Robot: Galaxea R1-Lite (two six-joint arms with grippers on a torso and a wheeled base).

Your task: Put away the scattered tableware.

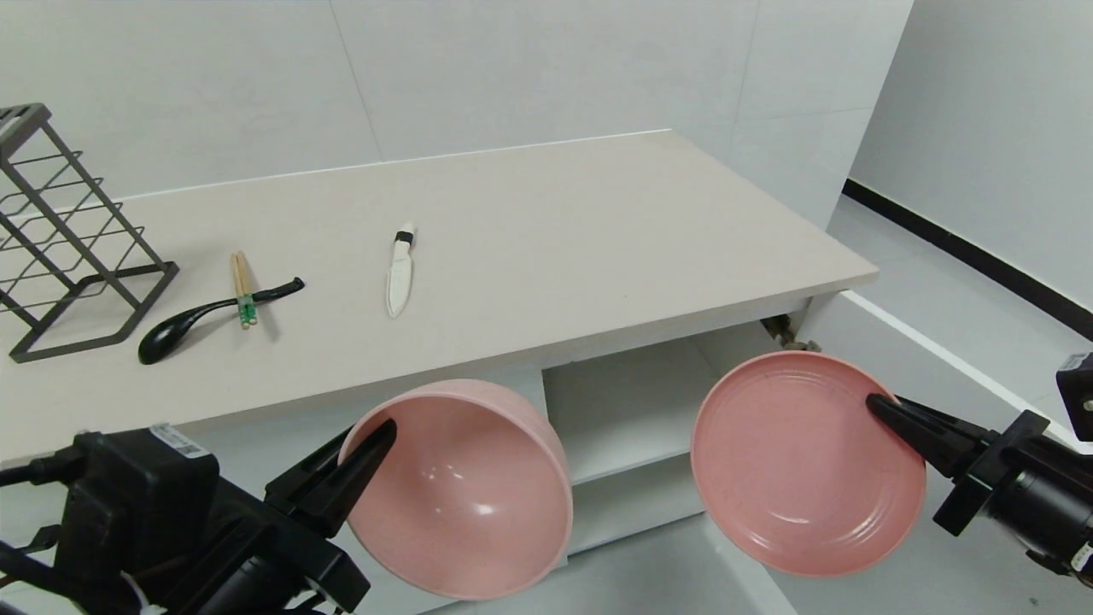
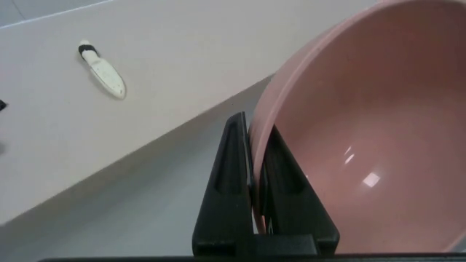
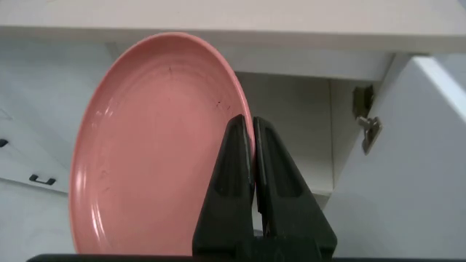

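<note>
1. The left gripper point(image 1: 384, 430) is clenched on the rim of the pink bowl point(image 1: 465, 495), one finger inside and one outside, grabbing it at roughly the bowl's 10 o'clock edge. The bowl hangs tipped on its side with the open face toward the head camera. It sits around 7 o'clock in the head view, below the front edge of the counter point(image 1: 555, 222).
2. The right gripper point(image 1: 875, 403) is pinched tight on the pink plate point(image 1: 794, 470) at about the plate's 2 o'clock rim. The plate is tilted close to upright, around 4 o'clock in the head view.
3. The plate is at 3 o'clock from the bowl and the two aren't touching. The open cabinet point(image 1: 598, 384) and its shelf point(image 1: 628, 444) show in the gap between them.
4. The cabinet door point(image 1: 905, 359) stands swung open at 3 o'clock from the plate, with a hinge point(image 3: 368, 120) on the frame.
5. On the counter, a white knife point(image 1: 400, 273) lies flat by itself.
6. At 9 o'clock from the knife, the chopsticks point(image 1: 243, 290) cross over the handle of the black spoon point(image 1: 196, 318).
7. A wire rack point(image 1: 68, 248) stands at 9 o'clock from the spoon.
</note>
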